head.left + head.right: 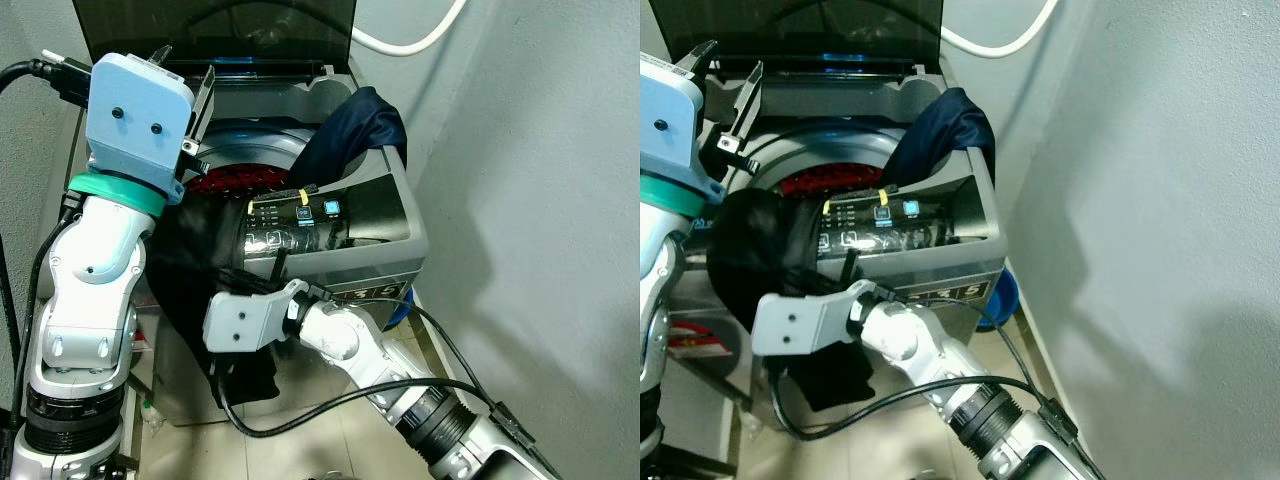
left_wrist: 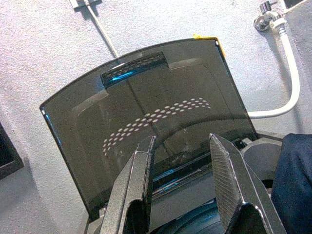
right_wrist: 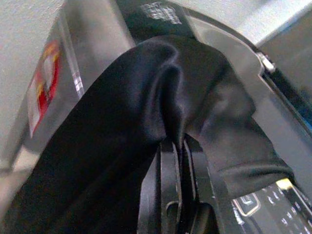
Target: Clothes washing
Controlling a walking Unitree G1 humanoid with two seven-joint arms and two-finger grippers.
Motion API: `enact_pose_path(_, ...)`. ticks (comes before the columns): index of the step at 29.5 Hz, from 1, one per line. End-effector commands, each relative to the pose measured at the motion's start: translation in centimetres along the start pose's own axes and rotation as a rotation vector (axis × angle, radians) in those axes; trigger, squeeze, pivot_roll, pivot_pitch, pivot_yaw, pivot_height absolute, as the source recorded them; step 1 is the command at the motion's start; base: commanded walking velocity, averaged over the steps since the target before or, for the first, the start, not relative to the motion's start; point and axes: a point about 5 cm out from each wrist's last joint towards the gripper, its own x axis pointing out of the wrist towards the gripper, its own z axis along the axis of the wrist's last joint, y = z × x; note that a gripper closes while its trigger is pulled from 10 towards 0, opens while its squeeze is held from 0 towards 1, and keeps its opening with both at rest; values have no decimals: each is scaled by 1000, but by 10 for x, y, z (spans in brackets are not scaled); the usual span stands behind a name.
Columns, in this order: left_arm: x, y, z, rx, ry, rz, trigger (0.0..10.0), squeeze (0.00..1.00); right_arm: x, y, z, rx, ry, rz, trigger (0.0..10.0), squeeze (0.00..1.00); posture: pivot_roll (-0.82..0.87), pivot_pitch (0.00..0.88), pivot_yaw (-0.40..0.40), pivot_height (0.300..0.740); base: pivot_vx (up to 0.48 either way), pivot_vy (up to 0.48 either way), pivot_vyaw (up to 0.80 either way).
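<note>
Right tool (image 3: 176,146) pinches a fold of the limp black garment (image 1: 190,270) at the washing machine (image 1: 400,250) front — grip bunched folds; left tool (image 2: 195,161) spread.

I see a satiny black cloth garment (image 3: 122,117), a glossy smoked lid (image 2: 146,112), probably plastic, and a matt grey washer casing (image 1: 400,262)

Left gripper (image 2: 187,183) is raised with jaws apart; right gripper (image 3: 179,146) reaches low, jaws pinched together.
</note>
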Motion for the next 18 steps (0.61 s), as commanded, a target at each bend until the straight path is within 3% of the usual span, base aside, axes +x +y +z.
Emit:
enact_pose_path(1, 1, -1, 0, 1, 0, 0, 10000, 0, -4, -9, 0, 112, -12, -51, 0, 0, 105, 80, -28, 740, 0, 0, 0)
enact_pose_path(3, 1, -1, 0, 1, 0, 0, 10000, 0, -4, -9, 0, 112, -12, -51, 0, 0, 105, 80, -28, 740, 0, 0, 0)
enact_pose_path(4, 1, -1, 0, 0, -1, 0, 10000, 0, -3, -16, 8, 202, -63, -74, 0, 0, 102, 81, -28, 740, 0, 0, 0)
enact_pose_path(5, 1, -1, 0, 0, -1, 0, 10000, 0, -3, -16, 8, 202, -63, -74, 0, 0, 102, 81, -28, 740, 0, 0, 0)
enact_pose_path(6, 1, -2, 1, -4, -2, 0, 10000, 0, -1, -30, 16, 286, -116, -122, 0, 0, 101, 83, -30, 740, 0, 0, 0)
enact_pose_path(7, 1, -2, 1, -4, -2, 0, 10000, 0, -1, -30, 16, 286, -116, -122, 0, 0, 101, 83, -30, 740, 0, 0, 0)
enact_pose_path(8, 1, -3, 2, -12, -8, 4, 10000, 0, 2, -46, 21, 341, -148, -181, 1647, 0, 101, 83, -31, 740, 0, 0, 0)
enact_pose_path(9, 2, -4, 4, -19, -18, 13, 10000, 0, 6, -62, 24, 349, -163, -240, 10000, 0, 97, 85, -32, 740, 0, 0, 0)
enact_pose_path(11, 2, -4, 4, -19, -18, 13, 10000, 0, 6, -62, 24, 349, -163, -240, 10000, 0, 97, 85, -32, 740, 0, 0, 0)
enact_pose_path(12, 3, -4, 6, -27, -32, 24, 10000, 0, 10, -76, 26, 342, -170, -287, 10000, 0, 94, 86, -33, 740, 0, 0, 0)
enact_pose_path(15, 3, -4, 6, -27, -32, 24, 10000, 0, 10, -76, 26, 342, -170, -287, 10000, 0, 94, 86, -33, 740, 0, 0, 0)
enact_pose_path(17, 6, -3, 15, -25, -91, 57, 10000, 0, 29, -114, 32, 249, -135, -427, 10000, 0, 95, 82, -31, 740, 0, 0, 0)
enact_pose_path(18, 6, -3, 15, -25, -91, 57, 10000, 0, 29, -114, 32, 249, -135, -427, 10000, 0, 95, 82, -31, 740, 0, 0, 0)
